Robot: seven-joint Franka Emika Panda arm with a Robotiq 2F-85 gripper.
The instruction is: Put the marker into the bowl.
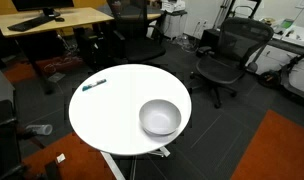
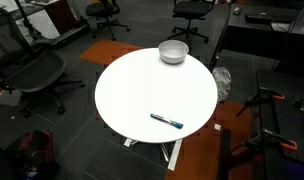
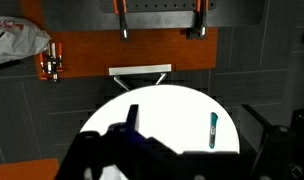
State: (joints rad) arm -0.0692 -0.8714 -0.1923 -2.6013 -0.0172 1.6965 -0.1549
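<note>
In an exterior view the marker (image 2: 167, 121) lies flat near the lower edge of the table (image 2: 132, 75), its long axis slanting from upper left to lower right. It is well apart from the bowl (image 2: 173, 52). The hand (image 3: 197, 160) is spread and empty.

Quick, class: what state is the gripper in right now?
Gripper: open, holding nothing; the marker lies on the table.

Marker (image 2: 167, 121) and bowl (image 2: 173, 52), well apart on table (image 2: 132, 85)
</note>
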